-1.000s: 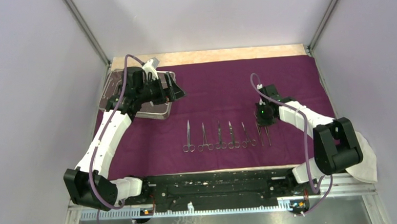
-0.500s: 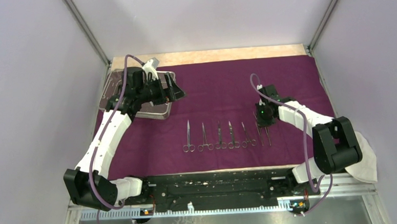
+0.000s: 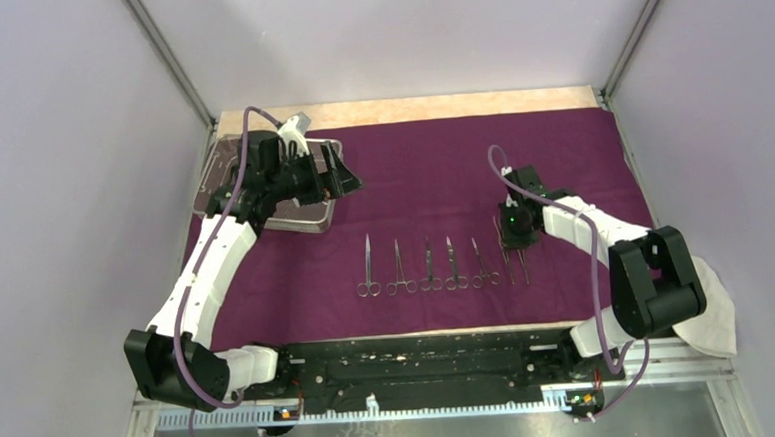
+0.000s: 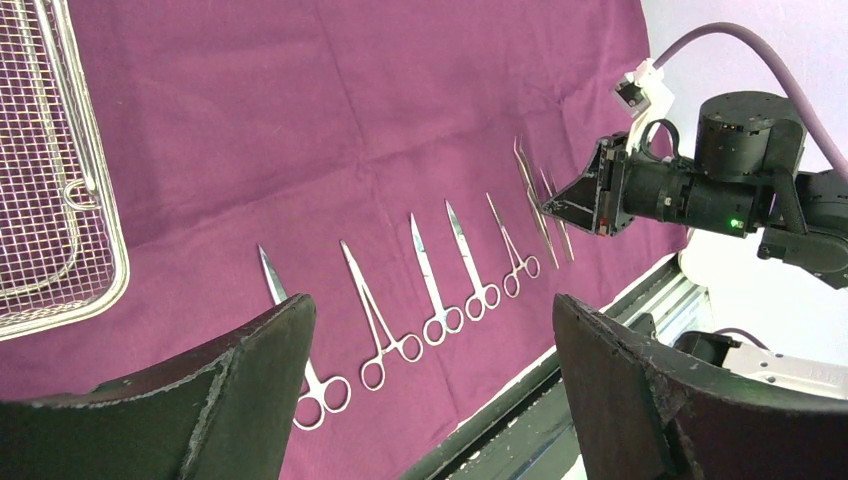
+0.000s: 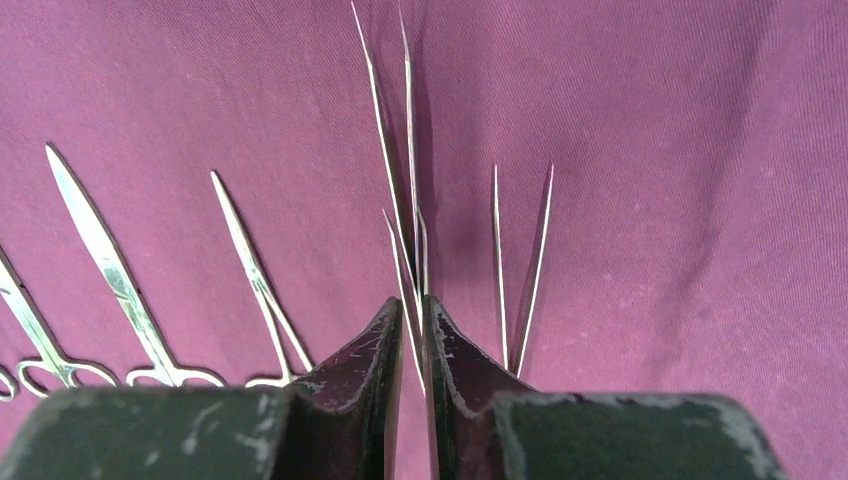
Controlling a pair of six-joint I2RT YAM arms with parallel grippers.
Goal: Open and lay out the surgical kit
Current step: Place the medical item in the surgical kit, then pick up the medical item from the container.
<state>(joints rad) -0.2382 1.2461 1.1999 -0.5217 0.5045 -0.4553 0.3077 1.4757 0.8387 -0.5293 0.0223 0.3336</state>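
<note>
The dark purple cloth wrap (image 3: 441, 166) lies spread flat over the table. The silver wire-mesh tray (image 3: 219, 172) sits at the back left and also shows in the left wrist view (image 4: 50, 200). Several steel scissor-like instruments (image 3: 426, 267) lie in a row near the front. My right gripper (image 3: 517, 234) is at the right end of that row, shut (image 5: 412, 310) on a pair of slim tweezers (image 5: 395, 150) that points away over the cloth. A second pair of tweezers (image 5: 520, 260) lies just to the right. My left gripper (image 3: 346, 181) is open (image 4: 430, 340) and empty, raised beside the tray.
A white cloth (image 3: 714, 312) hangs off the table's front right, under the right arm. The black base rail (image 3: 421, 362) runs along the near edge. Grey walls stand close on both sides.
The right arm has shifted very slightly, still holding the tweezers. The left arm has not moved.
</note>
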